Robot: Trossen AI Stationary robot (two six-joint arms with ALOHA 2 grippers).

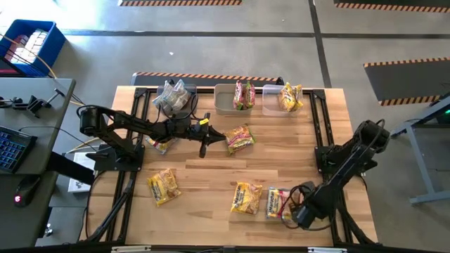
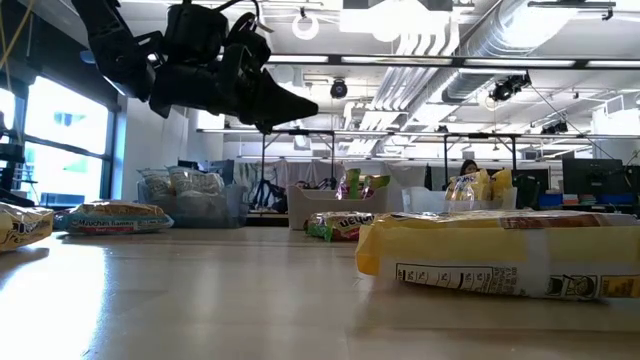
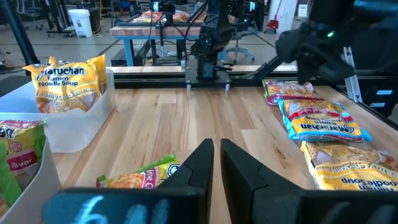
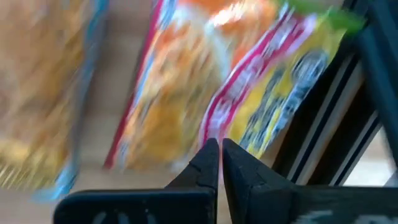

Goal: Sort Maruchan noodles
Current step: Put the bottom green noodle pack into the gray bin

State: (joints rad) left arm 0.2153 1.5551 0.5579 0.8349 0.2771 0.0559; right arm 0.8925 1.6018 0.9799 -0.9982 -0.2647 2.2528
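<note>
I'm running this off the overhead, clock face centred on the table, 6 at the near edge.

Near edge first: right gripper is moving low at about 5 o'clock, fingers pinched together, empty. It is just beside the pink-and-yellow crinkly noodle packet, with a yellow crinkly packet with orange print just beside that at 6. Another yellow packet lies alone at 7. Right wrist view is smeared, so I wouldn't judge contact from it.

Mid table: left gripper is at work near centre, up off the wood per the low view, fingers nearly touching, carrying nothing. The green-and-yellow crinkly packet lies flat just past its tips toward 1 o'clock; I take that as the pick. A partly hidden yellow packet lies under the left arm at 9–10.

Far edge: clear rectangular bin of silvery-grey packets at 11, grey rectangular bin with green-print packets at 12, clear rectangular bin with yellow packets at 1.

How I'd do it, judging from this:
- spread the fingers wide before descending; shut as they are, they'd only shove the packet.
- centre over the short width and come straight down.
- film is slick and crinkly, so close gently on the noodle block, not the end seal.
- lift clear of the bin wall, then release into the 12 o'clock bin by matching print.
- leave the right arm alone; the reaches are well apart.
</note>
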